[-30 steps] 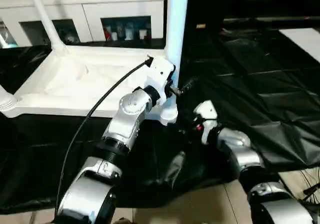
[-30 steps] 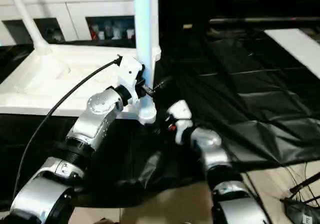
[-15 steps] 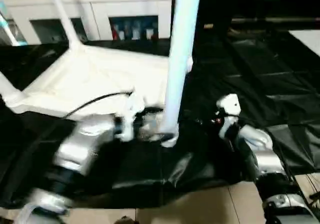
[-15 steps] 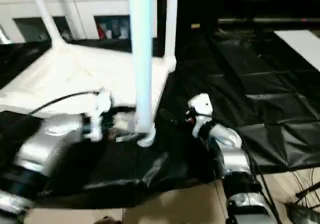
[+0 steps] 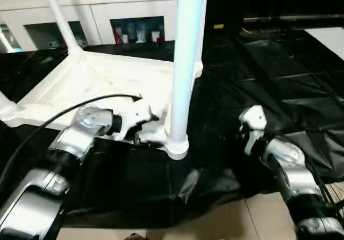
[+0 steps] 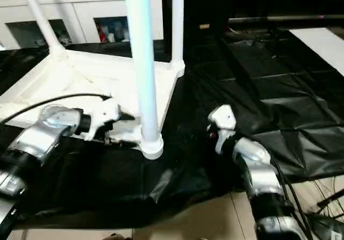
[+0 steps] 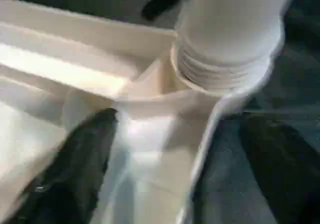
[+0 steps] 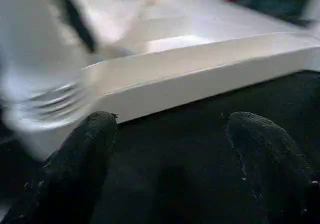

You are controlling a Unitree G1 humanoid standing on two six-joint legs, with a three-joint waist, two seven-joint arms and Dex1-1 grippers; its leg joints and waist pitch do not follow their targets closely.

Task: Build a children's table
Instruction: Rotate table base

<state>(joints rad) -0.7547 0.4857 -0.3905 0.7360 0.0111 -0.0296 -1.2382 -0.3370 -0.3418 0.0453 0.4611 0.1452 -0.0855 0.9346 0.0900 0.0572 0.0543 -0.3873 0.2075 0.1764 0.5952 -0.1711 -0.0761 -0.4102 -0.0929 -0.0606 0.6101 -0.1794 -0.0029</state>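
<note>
The white children's table lies upside down on the black cloth, its ribbed underside (image 5: 102,81) facing up. Four legs stand upright in corner sockets: the near right leg (image 5: 183,63), the far right leg (image 6: 177,20), the far left leg (image 5: 59,20) and the near left leg. My left gripper (image 7: 180,124) is open at the front rim, right beside the near right socket (image 5: 176,146). One finger (image 7: 75,169) is inside the rim, the other (image 7: 280,164) outside it. My right gripper (image 8: 170,121) is open over the cloth, empty, a short way from the table's right side rim (image 8: 200,81).
White cabinets (image 5: 134,14) with small bottles on the shelves stand behind the work table. The black cloth (image 5: 279,73) stretches wide to the right, wrinkled and hanging over the front edge. A white sheet (image 6: 322,41) lies at the far right. Tiled floor (image 5: 215,224) shows below.
My left gripper has come off the near right leg and dropped to the front rim beside its socket. The right arm has shifted slightly right. The head view has also shifted.
</note>
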